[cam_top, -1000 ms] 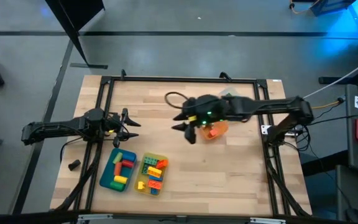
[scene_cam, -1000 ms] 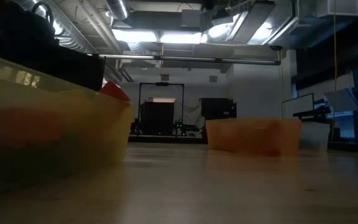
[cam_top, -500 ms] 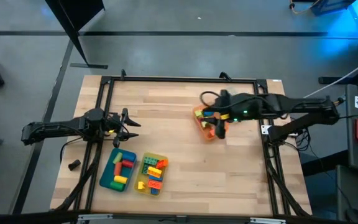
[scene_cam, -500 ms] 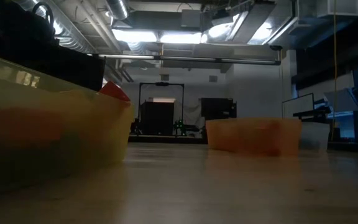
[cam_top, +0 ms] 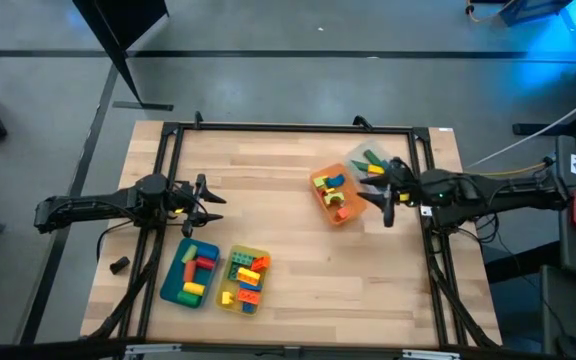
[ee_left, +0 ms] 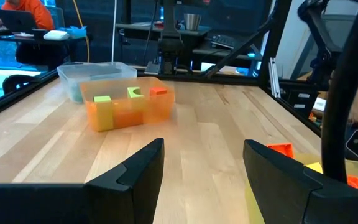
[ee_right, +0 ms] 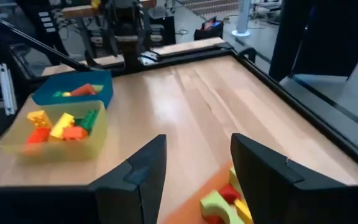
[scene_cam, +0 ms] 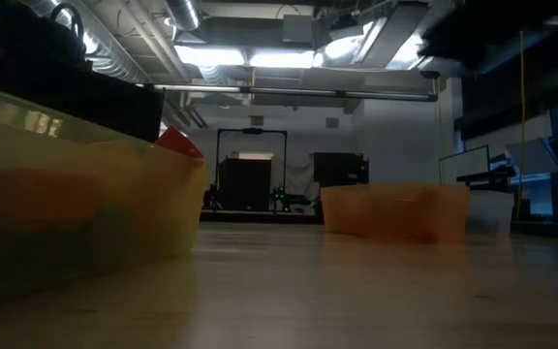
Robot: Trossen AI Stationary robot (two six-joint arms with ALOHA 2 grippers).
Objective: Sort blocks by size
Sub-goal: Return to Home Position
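high view: left gripper (cam_top: 211, 196) at surface's (cam_top: 298, 290) left side, right gripper (cam_top: 373, 195) beside orange tray (cam_top: 343, 218), blocks (cam_top: 251, 278) sitting in it and yellow tray (cam_top: 260, 304)
low view: yellow tray up close
left wrist: fingers (ee_left: 135, 173) spread, empty
right wrist: same, fingers spread

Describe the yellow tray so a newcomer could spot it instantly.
On the wooden table, two trays sit side by side left of centre, low in the high view. The yellow tray is the one nearer the table's middle; unlike the teal tray beside it, its walls are see-through yellow and it holds yellow, orange, red and green blocks.
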